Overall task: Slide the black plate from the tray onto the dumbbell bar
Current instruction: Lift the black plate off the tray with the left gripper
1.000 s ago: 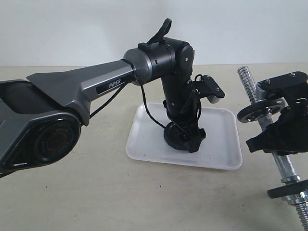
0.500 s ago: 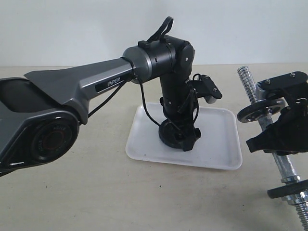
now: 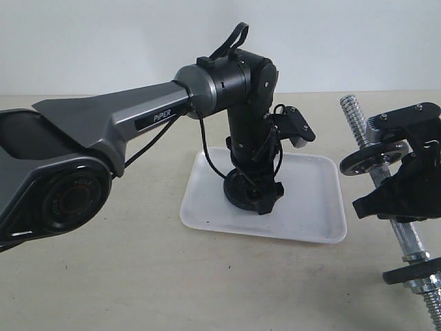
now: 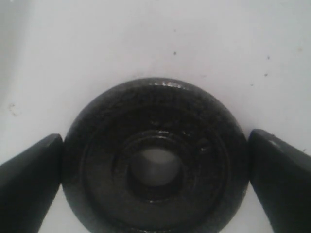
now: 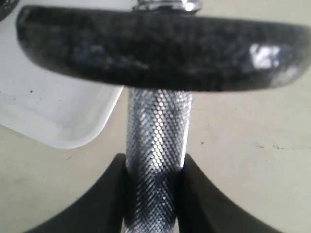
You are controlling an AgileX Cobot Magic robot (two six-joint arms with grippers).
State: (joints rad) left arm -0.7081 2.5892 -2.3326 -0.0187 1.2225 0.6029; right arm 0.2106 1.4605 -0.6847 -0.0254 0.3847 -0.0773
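The left tool (image 4: 155, 141) grasps the black plate (image 4: 199, 116) by its rim, flat on the white tray (image 3: 313, 207); beside the tray, the right tool (image 5: 154, 167) clenches the dumbbell bar (image 5: 158, 121) on its knurled shaft.

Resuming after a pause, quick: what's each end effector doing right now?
Left end effector: closed on the plate, which lies in the tray.
Right end effector: closed on the bar.

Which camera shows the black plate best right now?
Left wrist view: the black plate fills it, hole and raised ring clear, fingers at both edges. Exterior view shows only its rim in the tray behind the left gripper. Right wrist view misses it, showing the dumbbell bar.
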